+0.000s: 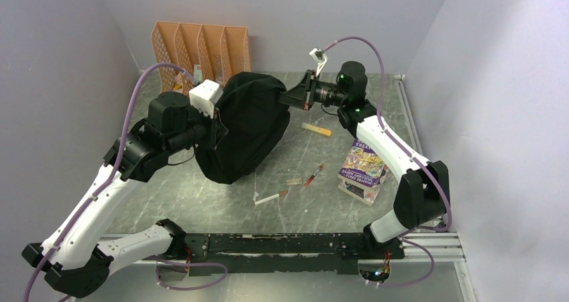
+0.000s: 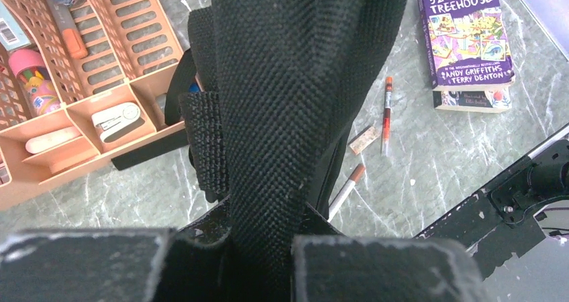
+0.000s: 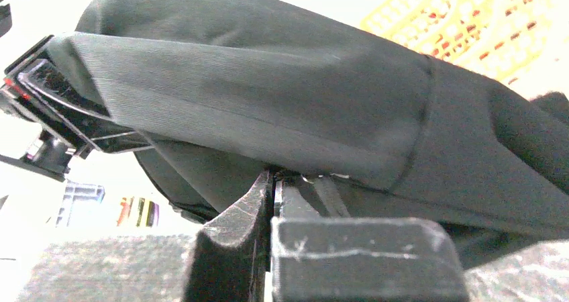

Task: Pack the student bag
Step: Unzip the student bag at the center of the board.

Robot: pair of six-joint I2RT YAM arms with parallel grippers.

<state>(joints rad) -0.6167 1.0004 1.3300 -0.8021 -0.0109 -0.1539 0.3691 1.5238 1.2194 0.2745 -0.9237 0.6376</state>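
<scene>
Black woven fabric fills both wrist views: it is the student bag (image 1: pixel 248 124), which stands in a rounded heap on the grey-green table (image 1: pixel 201 208), a little toward 11 o'clock from the table's middle.

At the bag's 9 o'clock side we see the left gripper (image 2: pixel 262 238) with its jaws clamped on a thick fold of the bag's cloth, which rises straight up between the two pads.

At the bag's 2 o'clock edge the right gripper (image 3: pixel 272 188) has its jaws pressed together right under a draped fold. We cannot tell whether any fabric is caught between them.

An orange slotted organiser (image 1: pixel 201 47) stands against the back wall at 11 o'clock from the bag, just behind it.

At the bag's 4 o'clock lies a purple book (image 1: pixel 364 168), well apart from it. Between book and bag we see a red pen (image 1: pixel 313 174) and a white pen (image 1: pixel 270 197) on the table, and a yellow marker (image 1: pixel 316 129) lies at the bag's 3 o'clock.
</scene>
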